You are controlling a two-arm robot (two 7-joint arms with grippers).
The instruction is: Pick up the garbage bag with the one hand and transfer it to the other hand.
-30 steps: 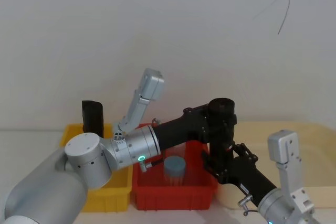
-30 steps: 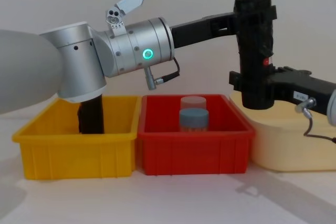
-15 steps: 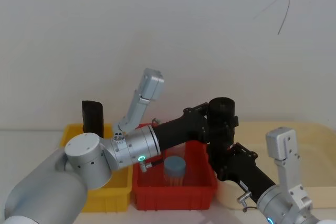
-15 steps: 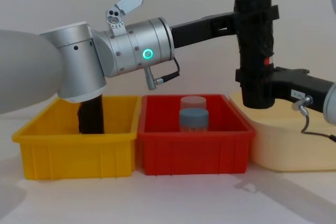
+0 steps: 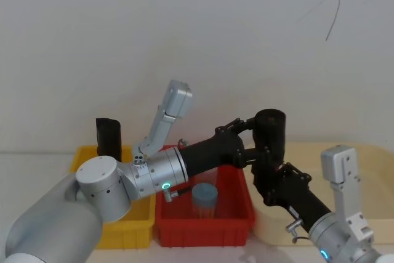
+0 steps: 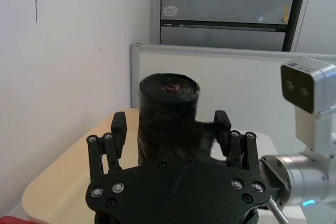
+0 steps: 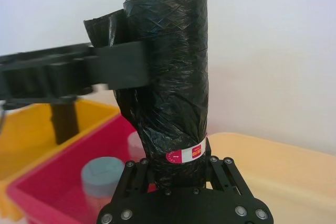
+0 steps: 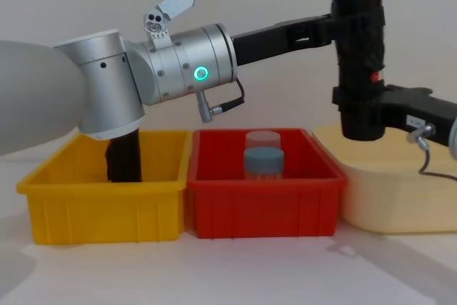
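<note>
The garbage bag (image 8: pixel 360 62), a wrinkled black roll with a small red mark, stands upright in the air above the gap between the red bin and the cream tray. My right gripper (image 8: pixel 357 108) is shut on its lower part, just under the red-and-white label (image 7: pixel 185 153). My left gripper (image 8: pixel 353 25), on the silver arm with the green ring light, reaches in from the left at the roll's upper part. In the left wrist view its fingers (image 6: pixel 118 125) stand apart on either side of the garbage bag (image 6: pixel 169 124), so it is open.
A yellow bin (image 8: pixel 107 198) at the left holds a slim black roll (image 8: pixel 123 158). The red bin (image 8: pixel 264 208) in the middle holds a blue-capped container (image 8: pixel 264 162). A cream tray (image 8: pixel 400 191) lies at the right, under my right arm.
The garbage bag has shifted right and slightly up with my right gripper. My left arm has stayed in place, and the roll now sits farther from it.
</note>
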